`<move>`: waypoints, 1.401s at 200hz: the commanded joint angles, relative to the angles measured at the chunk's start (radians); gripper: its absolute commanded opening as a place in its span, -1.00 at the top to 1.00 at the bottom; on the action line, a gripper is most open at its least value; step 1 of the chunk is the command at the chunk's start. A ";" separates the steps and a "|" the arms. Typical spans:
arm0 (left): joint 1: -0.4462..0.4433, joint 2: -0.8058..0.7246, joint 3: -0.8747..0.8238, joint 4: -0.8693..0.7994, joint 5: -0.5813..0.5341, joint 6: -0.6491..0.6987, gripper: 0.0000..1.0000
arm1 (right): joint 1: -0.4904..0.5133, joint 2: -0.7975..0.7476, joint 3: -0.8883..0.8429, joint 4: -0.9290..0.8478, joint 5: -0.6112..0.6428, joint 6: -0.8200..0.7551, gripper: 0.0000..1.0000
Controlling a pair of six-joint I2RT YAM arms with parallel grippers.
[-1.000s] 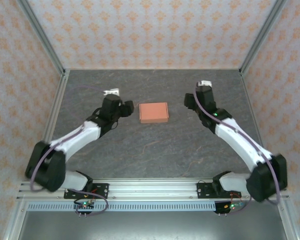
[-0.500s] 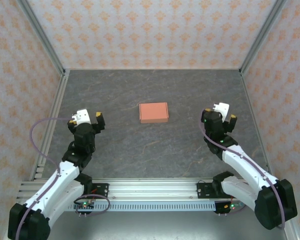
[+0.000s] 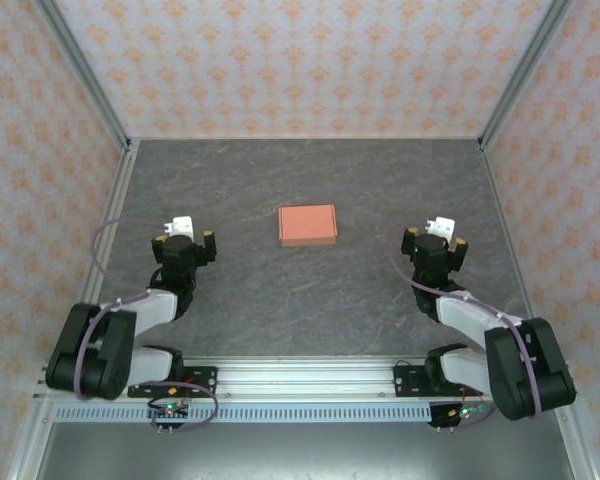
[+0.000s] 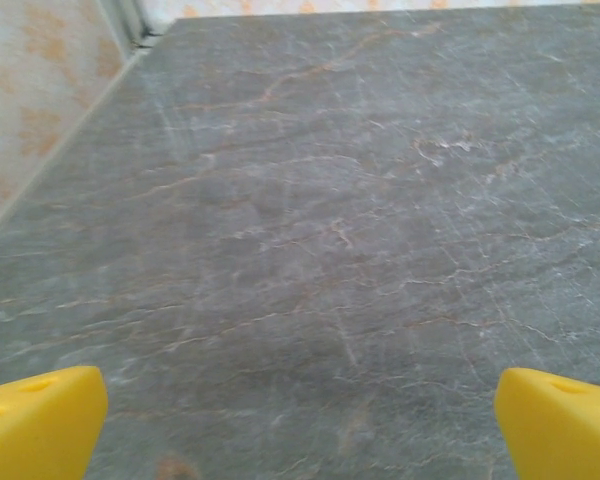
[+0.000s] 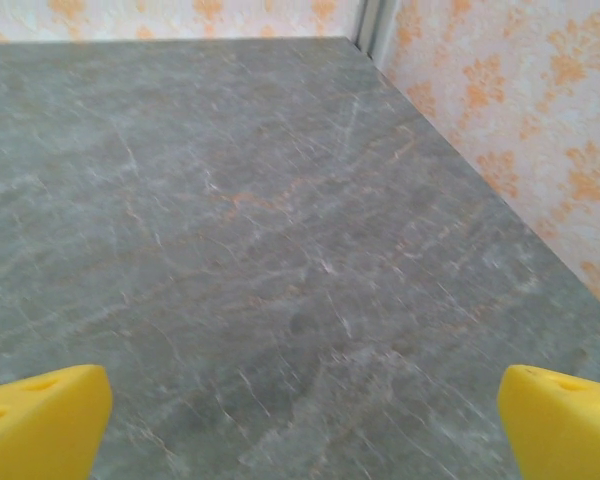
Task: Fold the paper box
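Observation:
The paper box is a small salmon-orange rectangular box lying closed on the grey stone table, near the middle in the top view. My left gripper sits well to its left, pulled back toward the arm's base, open with nothing between its yellow fingertips. On the other side, my right gripper is drawn back too, open and empty, its yellow fingertips spread wide over bare table. Neither gripper touches the box.
Patterned walls close in the table on the left, back and right, with metal corner posts. An aluminium rail carrying both arm bases runs along the near edge.
Both arms have pulled back from beside the box toward their bases, and both grippers opened wider. The box has stayed in place.

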 commanded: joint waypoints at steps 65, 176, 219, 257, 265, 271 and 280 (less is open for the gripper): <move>0.072 0.186 0.132 0.099 0.152 0.004 -1.00 | -0.114 0.310 0.015 0.409 -0.211 0.018 -0.99; 0.070 0.185 0.135 0.094 0.147 0.006 -1.00 | -0.169 0.336 0.108 0.263 -0.270 0.062 -0.98; 0.066 0.185 0.134 0.094 0.140 0.009 -1.00 | -0.169 0.337 0.109 0.263 -0.269 0.060 -0.98; 0.065 0.185 0.134 0.095 0.140 0.009 -1.00 | -0.169 0.337 0.109 0.263 -0.271 0.060 -0.98; 0.065 0.185 0.135 0.094 0.139 0.010 -1.00 | -0.169 0.337 0.107 0.263 -0.271 0.060 -0.99; 0.065 0.185 0.134 0.094 0.138 0.011 -1.00 | -0.169 0.337 0.108 0.263 -0.271 0.060 -0.98; 0.066 0.185 0.134 0.094 0.138 0.011 -1.00 | -0.169 0.337 0.107 0.263 -0.271 0.060 -0.98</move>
